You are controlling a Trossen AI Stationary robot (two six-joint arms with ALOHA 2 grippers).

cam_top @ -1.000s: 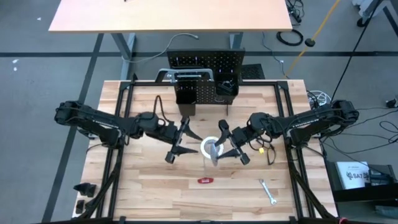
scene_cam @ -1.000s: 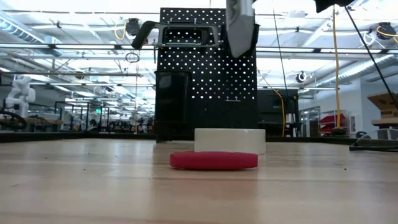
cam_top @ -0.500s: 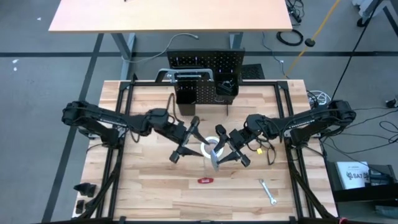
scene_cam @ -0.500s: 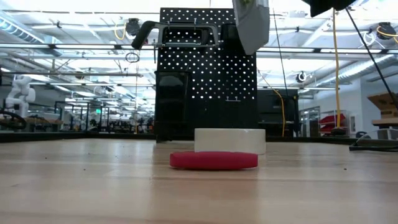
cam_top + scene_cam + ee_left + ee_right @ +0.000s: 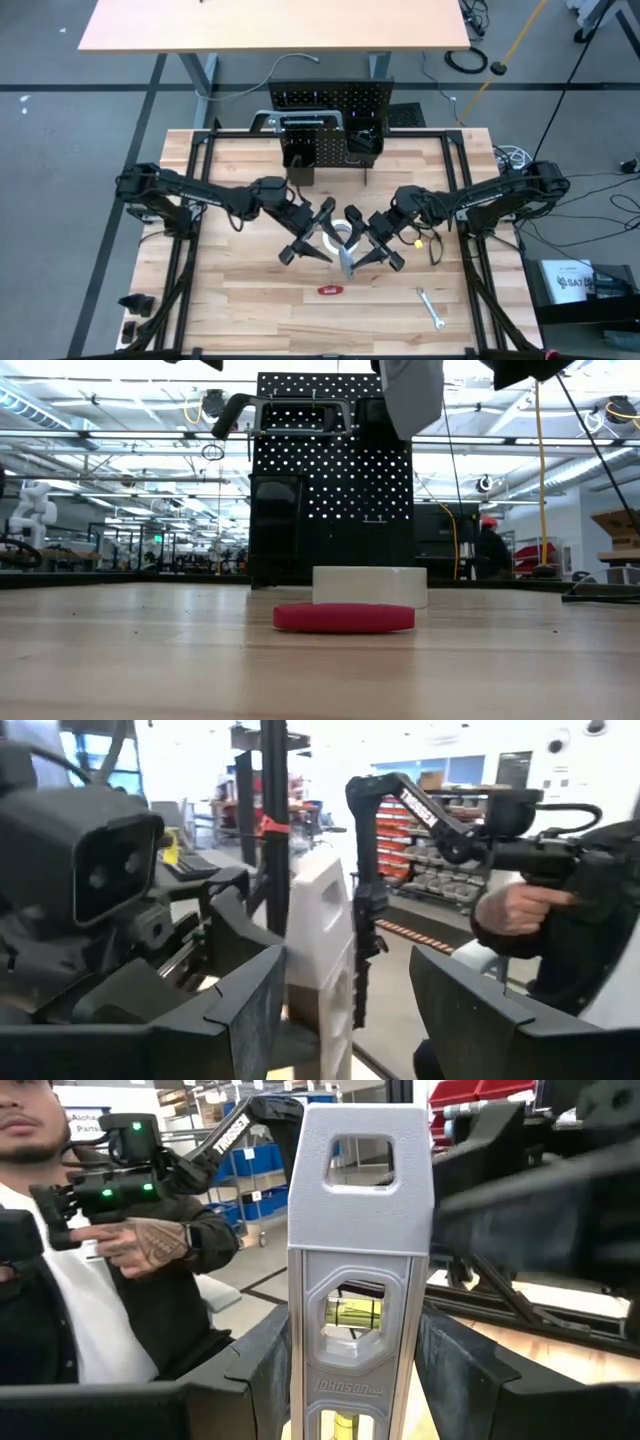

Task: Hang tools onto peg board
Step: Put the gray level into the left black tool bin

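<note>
The right gripper (image 5: 368, 243) is closed on the silver level (image 5: 358, 1260), held above the table (image 5: 230, 300). The left gripper (image 5: 315, 233) stands open and empty just beside it.

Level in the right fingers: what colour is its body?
Silver-grey level, with a yellow-green vial; the right wrist view shows it best.

The silver level (image 5: 360, 1270), at the centre of the right wrist view, bore the embossed word "JOHNSON" low on its body, beneath the vial window. Nothing else on the level was legible.
</note>
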